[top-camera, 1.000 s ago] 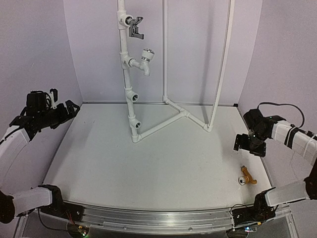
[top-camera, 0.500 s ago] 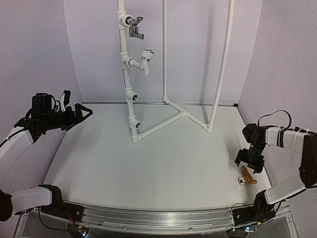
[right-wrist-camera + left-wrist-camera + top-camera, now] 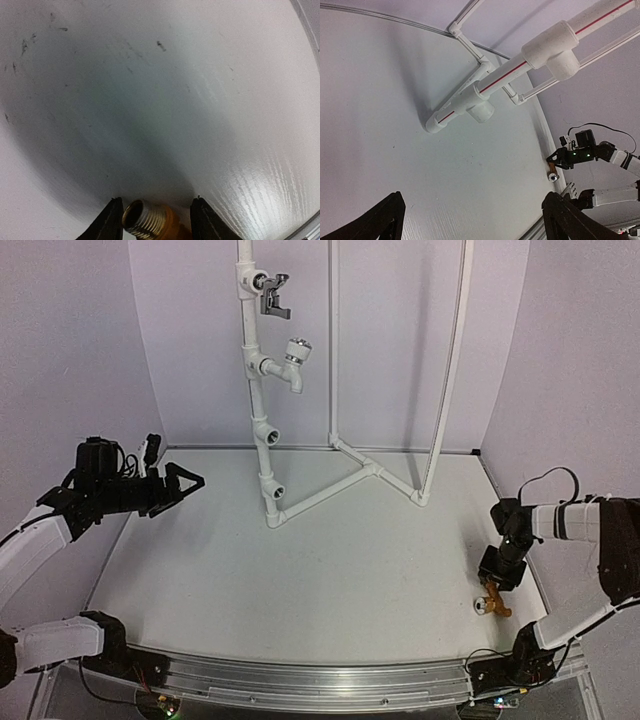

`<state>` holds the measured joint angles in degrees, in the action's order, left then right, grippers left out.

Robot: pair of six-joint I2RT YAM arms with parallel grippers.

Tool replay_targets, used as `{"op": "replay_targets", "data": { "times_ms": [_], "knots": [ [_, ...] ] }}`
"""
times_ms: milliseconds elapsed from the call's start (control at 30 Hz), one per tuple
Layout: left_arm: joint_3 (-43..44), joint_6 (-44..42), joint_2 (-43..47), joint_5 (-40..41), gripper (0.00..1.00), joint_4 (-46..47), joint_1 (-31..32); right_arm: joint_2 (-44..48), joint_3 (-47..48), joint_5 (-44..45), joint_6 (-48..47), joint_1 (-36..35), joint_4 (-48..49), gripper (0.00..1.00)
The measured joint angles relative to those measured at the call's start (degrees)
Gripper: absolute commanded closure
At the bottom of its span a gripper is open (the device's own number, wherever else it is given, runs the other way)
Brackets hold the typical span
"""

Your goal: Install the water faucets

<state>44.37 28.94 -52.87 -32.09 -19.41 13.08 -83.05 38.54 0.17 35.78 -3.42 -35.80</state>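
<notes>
The water faucet (image 3: 491,601), a small golden-brass tap with a silvery knob, lies on the table near the right edge. My right gripper (image 3: 494,584) points down over it. In the right wrist view the tap's threaded brass end (image 3: 146,220) sits between the two fingertips of the right gripper (image 3: 156,219), which are closing on it. The left wrist view shows the same tap (image 3: 552,171) far off under the right gripper. My left gripper (image 3: 188,483) hovers open and empty at the left, aimed at the white pipe frame (image 3: 262,420).
The pipe frame's upright carries a chrome lever tap (image 3: 274,295) and a white plastic tap (image 3: 293,358); two open fittings (image 3: 271,435) sit lower down. Its base pipes (image 3: 330,490) run across the back of the table. The table's right edge (image 3: 535,580) is close to the right gripper.
My right gripper came down onto the brass tap and its jaws closed in around it. My left arm swung right and forward toward the pipe upright, still open.
</notes>
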Motion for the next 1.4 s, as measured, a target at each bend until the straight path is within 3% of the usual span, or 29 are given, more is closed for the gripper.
{"op": "replay_targets", "data": {
  "times_ms": [100,200,367,467,567,633,733,833,1067,1233,1400],
  "knots": [
    [-0.6,1.3,0.4,0.6,0.09,0.3,3.4,0.0,0.1,-0.1,-0.7,-3.7,0.6,0.76],
    [-2.0,2.8,0.4,2.3,0.13,0.5,8.8,-1.0,1.7,-0.1,-1.7,-11.7,1.5,0.92],
    [-5.0,6.2,0.3,5.8,0.18,1.0,16.5,-9.3,10.4,-1.6,-5.0,-26.9,7.8,0.95],
    [-6.1,8.6,-0.2,8.1,0.2,1.4,20.2,-20.3,21.1,-1.9,-8.9,-35.9,10.5,0.87],
    [-6.3,10.6,-1.5,10.9,0.2,1.7,23.6,-31.3,34.5,-0.7,-13.1,-44.1,11.2,0.66],
    [-6.3,11.8,-2.2,12.8,0.2,1.9,25.0,-37.0,41.9,-0.3,-14.7,-48.0,12.5,0.47],
    [-6.4,13.4,-2.5,15.2,0.18,2.1,26.0,-40.3,46.2,0.0,-15.3,-51.5,15.1,0.21],
    [-6.4,14.3,-3.2,17.0,0.17,2.6,26.1,-39.6,45.8,0.1,-14.2,-52.3,14.4,0.04],
    [-6.4,14.6,-7.0,18.9,0.13,3.1,26.1,-33.5,40.8,-0.5,-2.6,-51.2,7.8,0.02],
    [-6.4,14.5,-8.5,20.2,0.08,3.1,26.1,-32.5,40.6,-0.8,9.8,-54.3,4.6,0.02],
    [-6.4,14.6,-8.9,20.5,0.08,3.1,26.1,-33.0,41.5,-0.8,18.4,-58.7,3.0,0.12]
  ]
}}
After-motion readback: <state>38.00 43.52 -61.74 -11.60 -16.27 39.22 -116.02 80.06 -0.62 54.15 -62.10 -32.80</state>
